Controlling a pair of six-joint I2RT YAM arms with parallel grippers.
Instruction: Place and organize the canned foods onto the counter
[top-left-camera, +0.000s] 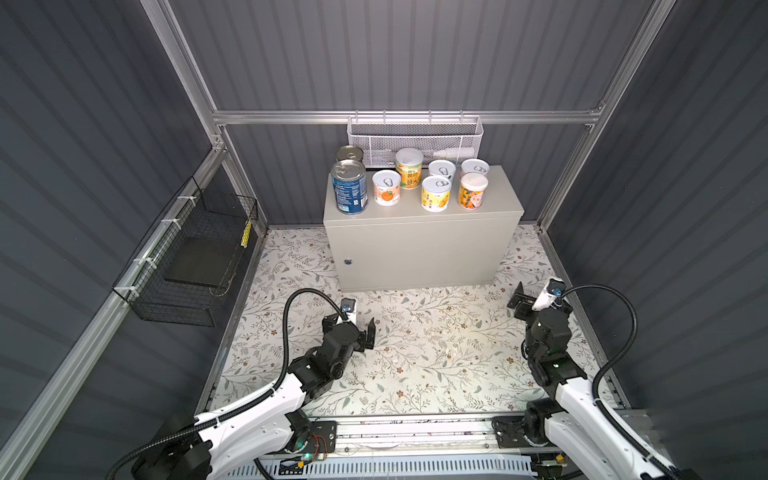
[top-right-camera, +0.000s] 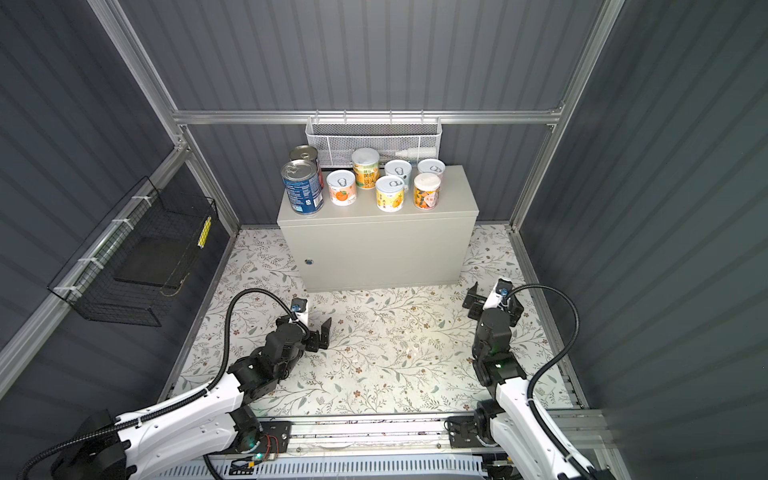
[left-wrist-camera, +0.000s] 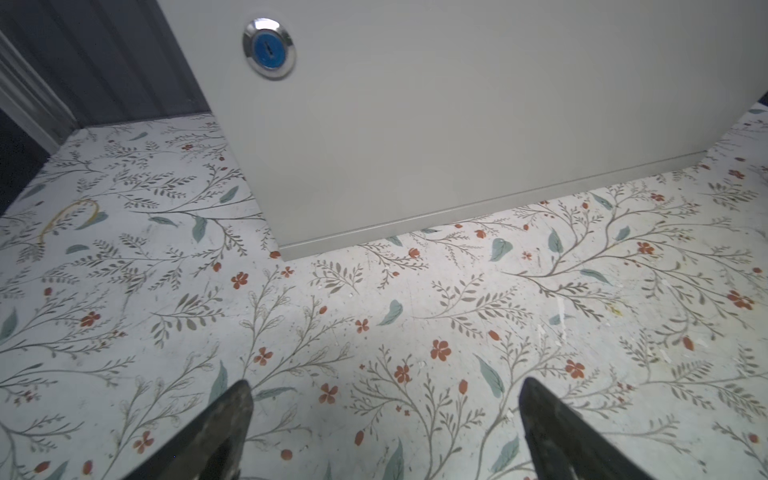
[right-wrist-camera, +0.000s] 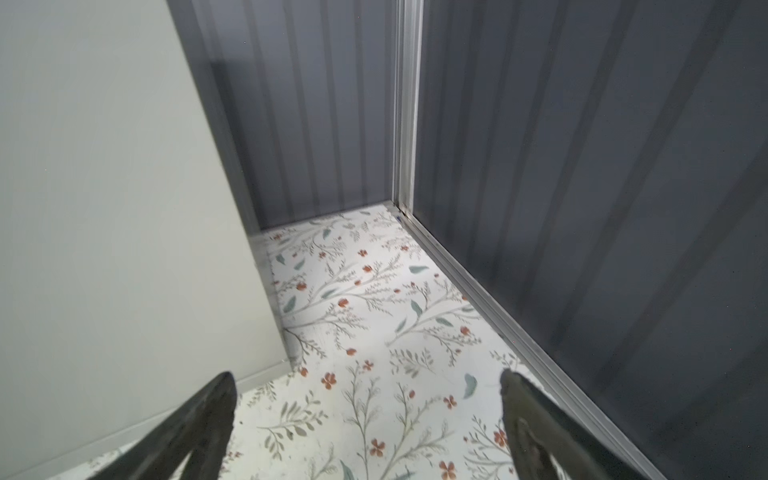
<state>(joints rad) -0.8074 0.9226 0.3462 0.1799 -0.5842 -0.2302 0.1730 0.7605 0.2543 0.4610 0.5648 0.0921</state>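
While your left gripper (left-wrist-camera: 384, 388) and right gripper (right-wrist-camera: 365, 376) hung spread and empty over the floral floor (top-left-camera: 415, 353), the canned foods (top-left-camera: 435, 194) stood upright on the counter (top-left-camera: 415, 249), long axes vertical, lids up. Only the top views showed them; the wrist views gave you only the counter's side, the floor and the grey walls, and the rear silver-lidded can (top-left-camera: 349, 153) seemed partly hidden.
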